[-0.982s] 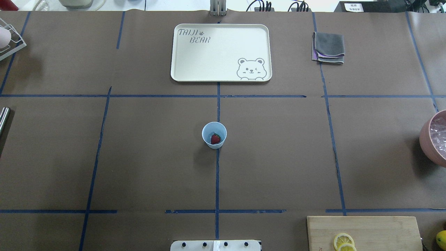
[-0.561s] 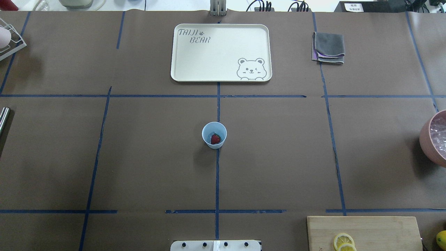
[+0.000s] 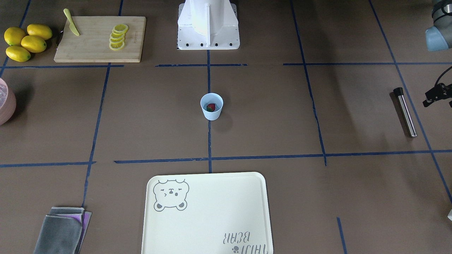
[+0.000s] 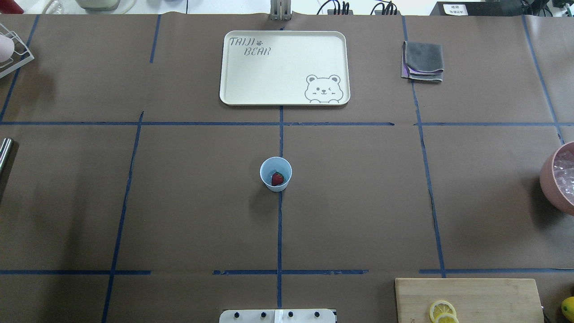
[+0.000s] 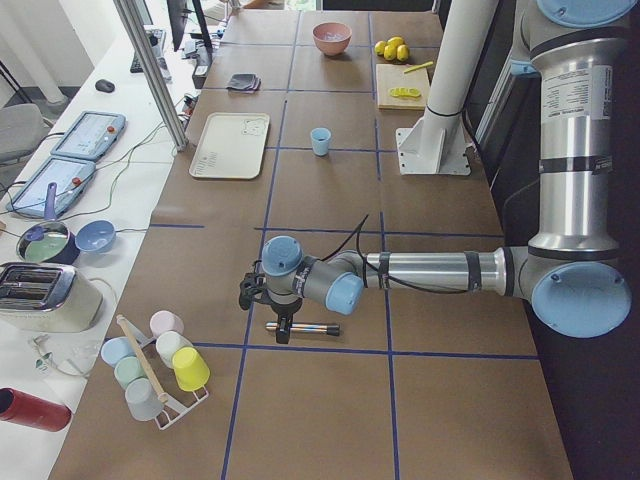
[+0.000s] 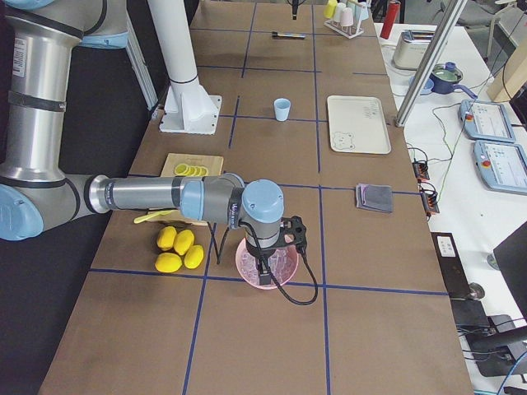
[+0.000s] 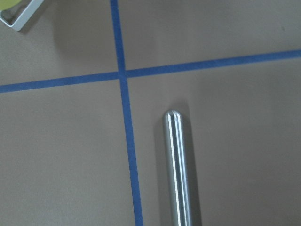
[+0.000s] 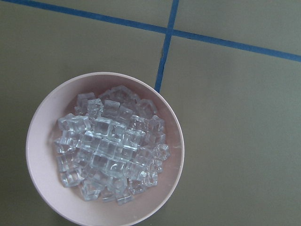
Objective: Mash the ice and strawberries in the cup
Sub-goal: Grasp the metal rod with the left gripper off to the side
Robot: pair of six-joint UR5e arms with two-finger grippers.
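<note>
Nothing on the counter (image 4: 358, 202) has shifted in the last second; the cup and its berry sit as they did.

Taking the cup as the mark:
- The cream tray (image 4: 282, 67) lies beyond it, on the side away from the robot's base, with nothing on it.
- The wooden board (image 3: 95, 49) lies on the base side, off to the robot's right, and carries a row of lemon slices (image 3: 118, 37).
- The pink bowl (image 8: 40, 141) stands well apart from it on the robot's right, heaped with the ice (image 8: 108, 150). The right tool (image 6: 265, 276) hangs over this bowl; whether it is clenched or released I cannot tell.
- The left tool (image 5: 283, 325) hovers well apart on the robot's left, over a steel rod (image 3: 405, 113) lying flat. This tool is open.

The cup (image 4: 265, 168) itself, pale blue, stands upright on the centre tape line. It holds one strawberry (image 4: 277, 178) and no ice shows in it.
</note>
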